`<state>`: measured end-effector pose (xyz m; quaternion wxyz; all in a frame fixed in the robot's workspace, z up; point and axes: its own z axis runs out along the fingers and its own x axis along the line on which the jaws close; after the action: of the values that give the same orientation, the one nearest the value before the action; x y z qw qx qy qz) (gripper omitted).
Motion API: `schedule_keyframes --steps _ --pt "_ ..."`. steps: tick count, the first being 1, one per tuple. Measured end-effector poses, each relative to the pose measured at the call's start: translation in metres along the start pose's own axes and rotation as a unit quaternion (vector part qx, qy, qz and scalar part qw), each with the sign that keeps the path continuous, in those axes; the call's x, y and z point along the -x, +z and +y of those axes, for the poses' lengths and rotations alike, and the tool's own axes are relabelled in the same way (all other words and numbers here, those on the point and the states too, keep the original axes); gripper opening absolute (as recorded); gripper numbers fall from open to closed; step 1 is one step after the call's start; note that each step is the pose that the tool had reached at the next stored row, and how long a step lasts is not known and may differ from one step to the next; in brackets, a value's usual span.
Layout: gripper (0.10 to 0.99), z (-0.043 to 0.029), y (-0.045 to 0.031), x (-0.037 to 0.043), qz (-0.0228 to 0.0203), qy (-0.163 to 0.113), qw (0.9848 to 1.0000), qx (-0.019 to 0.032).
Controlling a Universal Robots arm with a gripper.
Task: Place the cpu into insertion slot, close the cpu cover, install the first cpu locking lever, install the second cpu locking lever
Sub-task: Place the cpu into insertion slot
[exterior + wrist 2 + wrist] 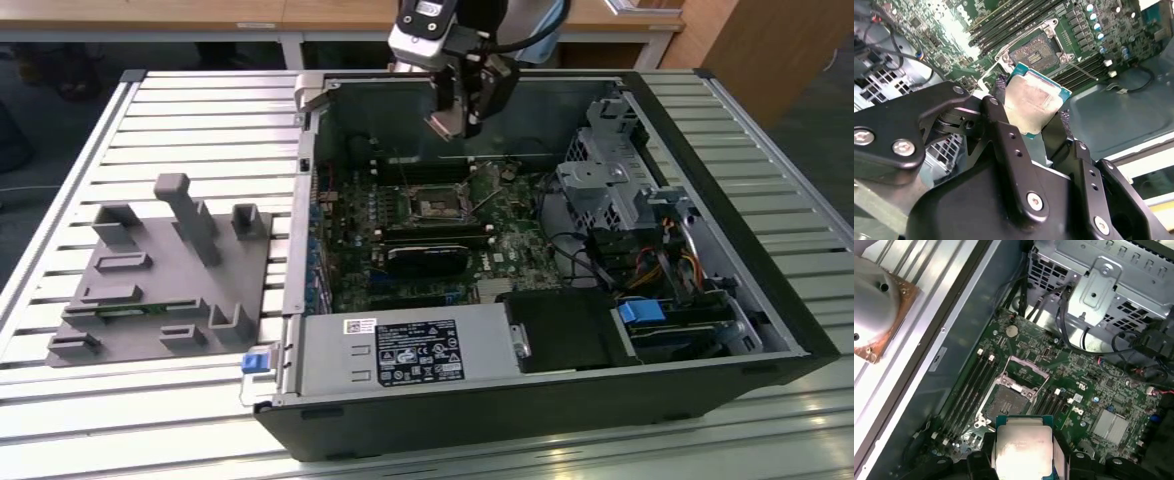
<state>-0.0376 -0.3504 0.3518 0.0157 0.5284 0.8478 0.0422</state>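
Note:
My gripper (pixel 455 118) hangs over the open computer case, shut on the cpu (pixel 445 124). In both wrist views the cpu (pixel 1035 102) (pixel 1023 450) shows its dull silver top and green edge between the two black fingers (pixel 999 117). The insertion slot (pixel 438 205) lies below on the green board, apart from the chip, its dark centre (pixel 1041 54) (pixel 1006 402) bare. The cpu cover (pixel 1024 372) stands swung up at one side of the slot. A thin locking lever (pixel 1085 70) sticks out beside the slot.
Long black memory slots (pixel 971 385) run along the socket. A black module (pixel 424 258) sits in front of it, a metal drive cage (pixel 614 180) at the exterior view's right, the power supply (pixel 400 350) in front. A grey fixture (pixel 160 270) rests on the slatted table.

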Motion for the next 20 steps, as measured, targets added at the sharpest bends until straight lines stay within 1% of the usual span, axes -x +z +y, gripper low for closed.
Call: schedule_keyframes --steps 4,7,14,20 --pt "0.537 -0.0002 0.002 0.0 -0.0025 0.026 0.9997 0.0003" --pt "0.537 -0.0002 0.0035 -0.0001 -0.0042 0.043 0.9991 0.0006" --pt "0.537 -0.0005 0.0066 -0.0001 -0.007 0.074 0.9972 0.001" --pt "0.537 -0.0007 0.0093 0.0 -0.0093 0.098 0.9951 0.0013"
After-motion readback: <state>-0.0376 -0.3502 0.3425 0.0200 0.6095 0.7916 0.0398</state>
